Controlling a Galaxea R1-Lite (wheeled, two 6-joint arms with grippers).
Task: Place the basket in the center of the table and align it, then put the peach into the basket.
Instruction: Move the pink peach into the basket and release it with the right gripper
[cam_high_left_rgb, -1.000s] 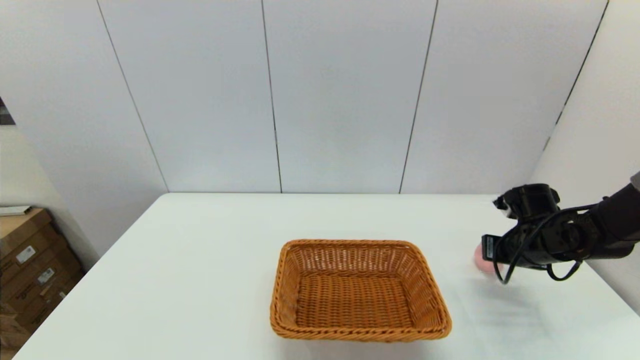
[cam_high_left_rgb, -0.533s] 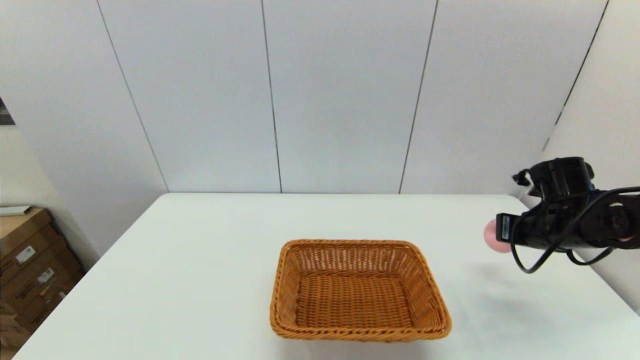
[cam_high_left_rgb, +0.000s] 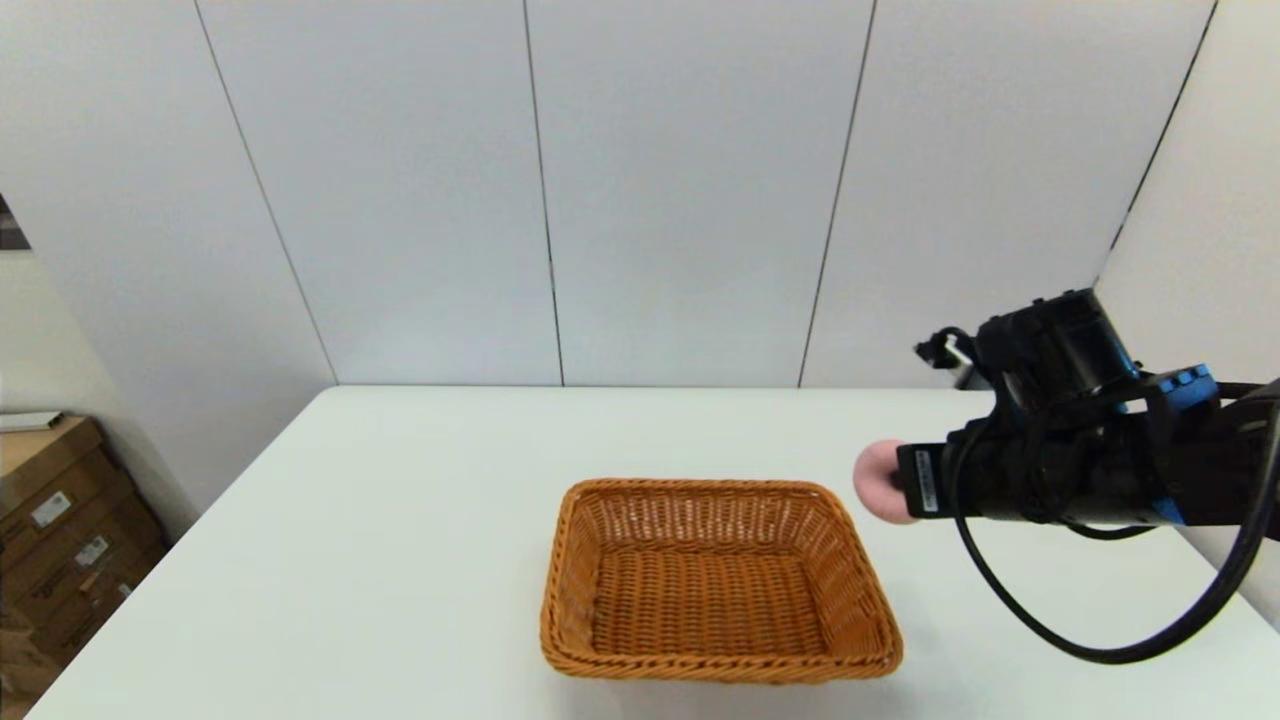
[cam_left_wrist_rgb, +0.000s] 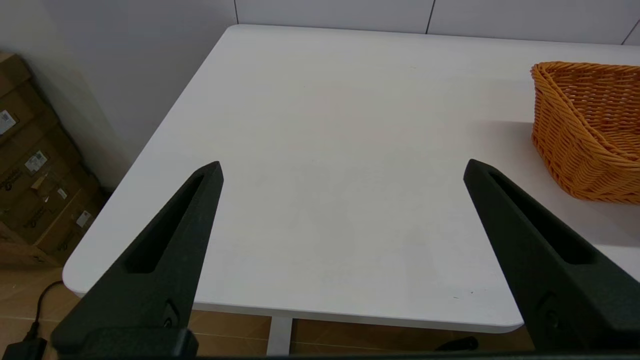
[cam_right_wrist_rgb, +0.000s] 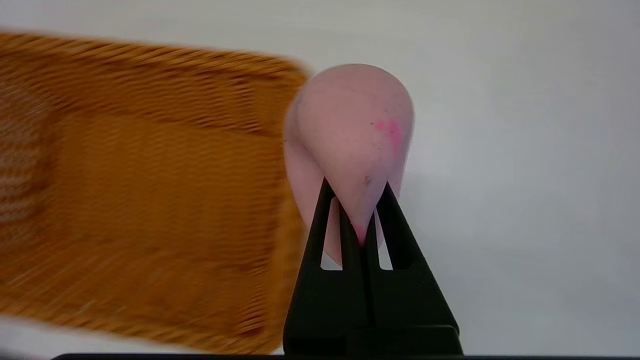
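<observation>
got the right gripper (cam_right_wrist_rgb: 356, 210) pinching the peach (cam_high_left_rgb: 880, 482) at right-center of frame, so I'd clear the basket (cam_high_left_rgb: 716, 580) rim before letting go over its middle

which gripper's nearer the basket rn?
Right. The right gripper, shut on the peach, hangs in the air just off the basket's right rim. The left gripper waits open, off the basket's left side.

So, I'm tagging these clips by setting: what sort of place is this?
Probably a lab or test room, not a home: a bare white table against plain panelled walls, with labelled cardboard boxes stacked on the floor beside it.
</observation>
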